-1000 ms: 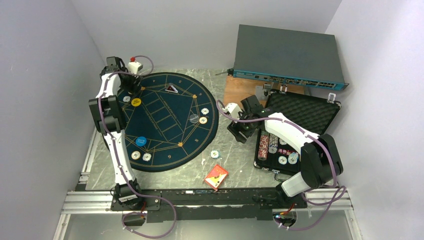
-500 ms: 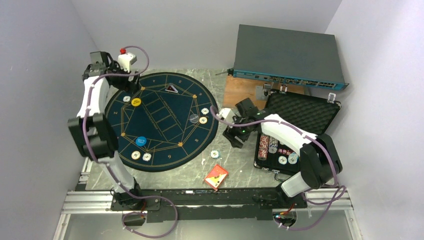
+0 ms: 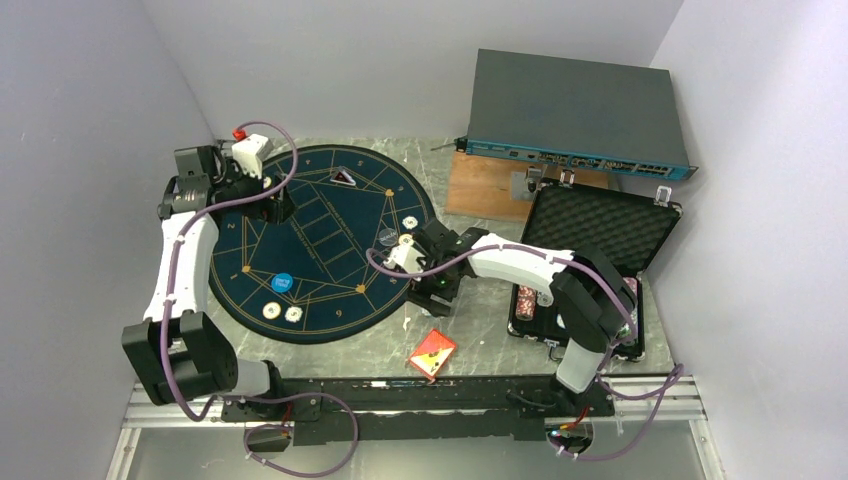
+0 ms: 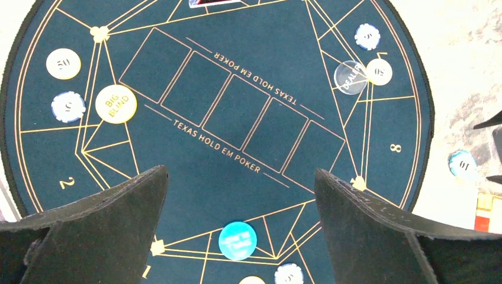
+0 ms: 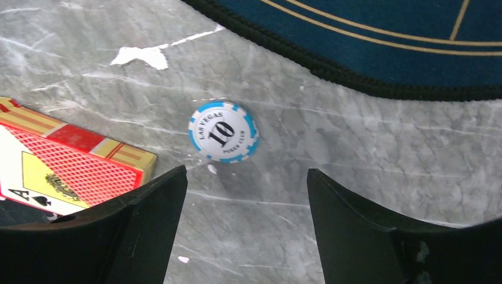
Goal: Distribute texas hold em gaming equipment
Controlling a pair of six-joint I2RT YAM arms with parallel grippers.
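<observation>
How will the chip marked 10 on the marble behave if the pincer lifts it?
The chip lies flat on the smooth table, so it will probably slide rather than lift when pinched from the sides. It looks thin and rigid, likely light, and should not bend. If tipped on edge, its round shape may let it roll.

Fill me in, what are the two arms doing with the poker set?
They are laying out a Texas hold 'em set. The left gripper hangs open and empty over the round mat, where the yellow big blind disc, a blue disc and small chips lie. The right gripper, also open, hovers over a 10 chip on the marble table, beside a red card pack.
</observation>
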